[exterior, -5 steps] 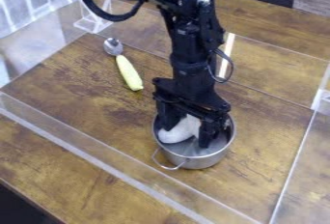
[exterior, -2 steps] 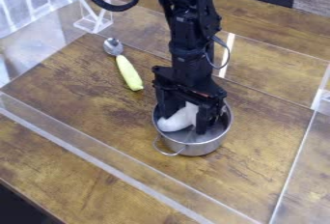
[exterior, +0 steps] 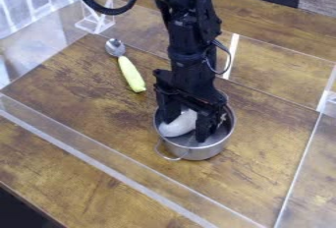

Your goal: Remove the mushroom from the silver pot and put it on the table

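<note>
Steel pot, low-walled and shiny: the silver pot [exterior: 197,143] sits on the table [exterior: 79,104] near the front acrylic strip, 1 loop handle facing the viewer. Black gripper [exterior: 192,126] points straight down into it, jaws spread wide, 1 finger on each side of the mushroom [exterior: 178,123]. Only the white stem shows clearly, leaning against the left inner wall; the cap is hidden by the fingers, so its orientation cannot be read.

Judgement: the wide spread makes sense, since the toy is fat and soft and the fingers need to straddle it before closing. Whether the pads touch it yet cannot be told from this angle. Nothing is pinched at present, and the mushroom is inside the pot, not lifted.

Yellow-handled spoon [exterior: 126,67] lies well apart on the planks to the upper left, clear of the work. Bare wood to the right of the pot looks a fair place to set the toy down.

Risk: closing off-centre could press the toy against the wall or drag the light pot.
</note>
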### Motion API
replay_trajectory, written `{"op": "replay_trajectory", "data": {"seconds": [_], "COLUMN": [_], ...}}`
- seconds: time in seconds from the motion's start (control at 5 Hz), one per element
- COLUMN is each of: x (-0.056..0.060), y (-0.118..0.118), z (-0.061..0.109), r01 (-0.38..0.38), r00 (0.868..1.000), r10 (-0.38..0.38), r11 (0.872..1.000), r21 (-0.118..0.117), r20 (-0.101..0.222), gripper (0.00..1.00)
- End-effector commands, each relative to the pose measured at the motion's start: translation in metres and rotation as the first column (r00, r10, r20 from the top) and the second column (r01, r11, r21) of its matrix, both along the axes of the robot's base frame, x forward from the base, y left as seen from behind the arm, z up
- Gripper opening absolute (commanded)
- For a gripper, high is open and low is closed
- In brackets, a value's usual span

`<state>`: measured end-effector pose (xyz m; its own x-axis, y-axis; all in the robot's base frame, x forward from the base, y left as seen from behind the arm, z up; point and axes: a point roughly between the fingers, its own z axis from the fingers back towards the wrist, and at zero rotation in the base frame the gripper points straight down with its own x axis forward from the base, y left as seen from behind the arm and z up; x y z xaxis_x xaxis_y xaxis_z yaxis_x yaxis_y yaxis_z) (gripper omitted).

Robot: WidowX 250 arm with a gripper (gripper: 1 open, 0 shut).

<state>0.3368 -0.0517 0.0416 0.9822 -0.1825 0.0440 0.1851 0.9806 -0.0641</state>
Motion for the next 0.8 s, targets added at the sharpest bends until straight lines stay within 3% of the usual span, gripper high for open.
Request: {"op": "replay_trajectory", "data": {"seconds": [0.0, 0.4, 0.6], "x": [0.01, 0.013, 0.009], "y": [-0.004, -0.028, -0.047], "z": [0.027, 0.03, 0.024], "r01": [0.008, 0.172, 0.196], "r00": [0.997, 0.982, 0.977], "r10": [-0.007, -0.17, -0.194], "r11": [1.0, 0.985, 0.98], "r21": [-0.016, -0.021, -0.019], "r20": [0.078, 0.088, 0.084], "gripper": [1.0, 1.0, 1.0]}}
